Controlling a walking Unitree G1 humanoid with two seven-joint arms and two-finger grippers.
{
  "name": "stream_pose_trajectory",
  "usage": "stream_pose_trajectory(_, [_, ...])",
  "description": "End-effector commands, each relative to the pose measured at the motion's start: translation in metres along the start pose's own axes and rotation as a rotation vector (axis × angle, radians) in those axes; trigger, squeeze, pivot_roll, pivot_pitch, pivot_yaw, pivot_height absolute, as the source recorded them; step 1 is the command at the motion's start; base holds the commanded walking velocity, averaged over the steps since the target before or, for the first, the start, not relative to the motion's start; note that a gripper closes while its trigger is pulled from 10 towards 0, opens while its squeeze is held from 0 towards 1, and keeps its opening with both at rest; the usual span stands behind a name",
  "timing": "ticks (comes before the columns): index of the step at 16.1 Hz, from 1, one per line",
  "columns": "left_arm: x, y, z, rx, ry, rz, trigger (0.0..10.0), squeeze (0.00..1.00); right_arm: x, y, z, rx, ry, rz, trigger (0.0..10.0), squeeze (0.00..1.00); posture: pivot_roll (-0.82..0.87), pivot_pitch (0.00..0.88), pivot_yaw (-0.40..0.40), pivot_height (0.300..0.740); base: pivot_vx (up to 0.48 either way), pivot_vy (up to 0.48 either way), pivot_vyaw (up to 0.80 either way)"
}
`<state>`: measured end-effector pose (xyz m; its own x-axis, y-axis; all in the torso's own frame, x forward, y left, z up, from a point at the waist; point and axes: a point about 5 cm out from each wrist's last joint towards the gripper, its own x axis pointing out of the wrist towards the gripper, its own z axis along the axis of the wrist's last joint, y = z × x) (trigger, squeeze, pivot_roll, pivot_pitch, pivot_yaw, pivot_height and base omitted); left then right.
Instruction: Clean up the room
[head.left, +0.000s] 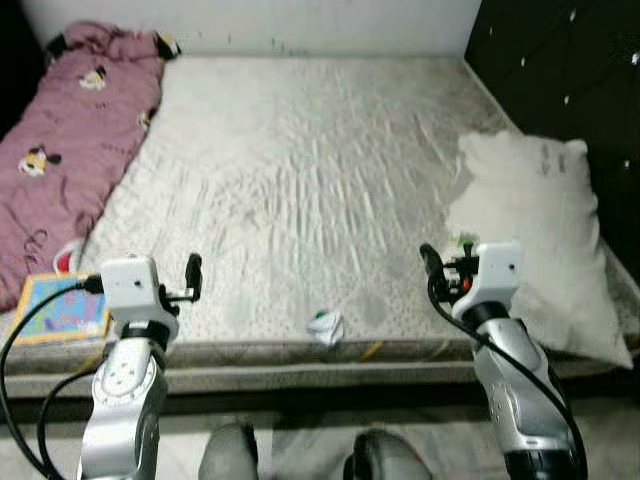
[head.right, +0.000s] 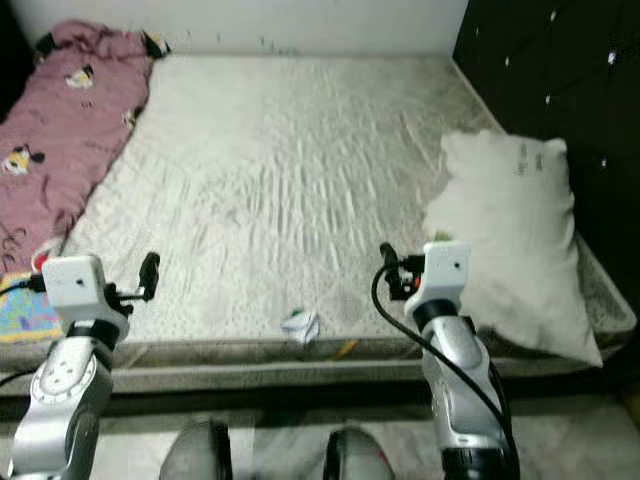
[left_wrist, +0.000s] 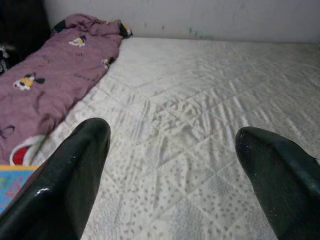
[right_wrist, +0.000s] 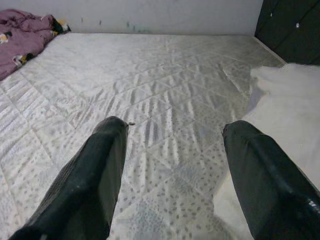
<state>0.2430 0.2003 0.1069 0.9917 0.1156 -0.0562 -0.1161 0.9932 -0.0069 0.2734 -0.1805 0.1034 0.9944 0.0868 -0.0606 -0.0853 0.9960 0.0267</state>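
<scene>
A small crumpled white and green wrapper (head.left: 325, 327) lies on the grey quilted mattress (head.left: 300, 170) near its front edge, between my two arms. My left gripper (head.left: 193, 273) hovers over the front left part of the mattress; in the left wrist view its fingers (left_wrist: 75, 170) stand wide apart with nothing between them. My right gripper (head.left: 430, 262) hangs over the front right part, just left of a white pillow (head.left: 535, 230). Its fingers (right_wrist: 95, 170) are also spread and empty. A pink cartoon-print blanket (head.left: 70, 150) lies along the left side.
A colourful book (head.left: 60, 308) rests at the front left corner, by the blanket. A thin yellow mark shows on the mattress's front side. A dark padded wall (head.left: 560, 70) stands to the right and a white wall (head.left: 300, 25) behind. My feet (head.left: 230, 455) stand on the floor before the bed.
</scene>
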Motion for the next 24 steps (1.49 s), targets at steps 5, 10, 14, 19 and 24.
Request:
stream_pose_trajectory(5, [0.001, 0.0, -0.002, 0.005, 0.01, 0.01, 10.0, 0.0, 0.0, 0.001, -0.002, -0.005, 0.018, 0.027, 10.0, 0.0, 0.03, 0.093, -0.019, 0.564, 0.0, 0.0, 0.0])
stream_pose_trajectory(10, [0.0, 0.001, -0.002, -0.028, 0.024, 0.01, 10.0, 0.0, 0.005, 0.005, -0.001, -0.01, 0.021, 0.073, 10.0, 0.0, 0.04, 0.11, -0.027, 0.56, 0.0, 0.0, 0.0])
stream_pose_trajectory(14, [0.0, 0.001, -0.001, -0.015, 0.022, 0.004, 10.0, 0.0, 0.009, 0.012, 0.003, -0.054, 0.001, 0.115, 10.0, 0.0, 0.04, 0.124, -0.026, 0.56, 0.0, 0.0, 0.57])
stream_pose_trajectory(19, [0.001, 0.0, 0.001, -0.019, 0.021, -0.008, 10.0, 0.0, 0.009, 0.01, 0.003, -0.021, -0.007, 0.104, 10.0, 0.0, 0.04, 0.139, -0.025, 0.56, 0.0, 0.0, 0.59])
stream_pose_trajectory(24, [0.001, -0.005, 0.005, -0.034, 0.004, -0.044, 10.0, 0.0, 0.012, 0.011, 0.006, -0.029, -0.014, 0.117, 10.0, 0.0, 0.04, 0.137, -0.027, 0.556, 0.0, 0.0, 0.0])
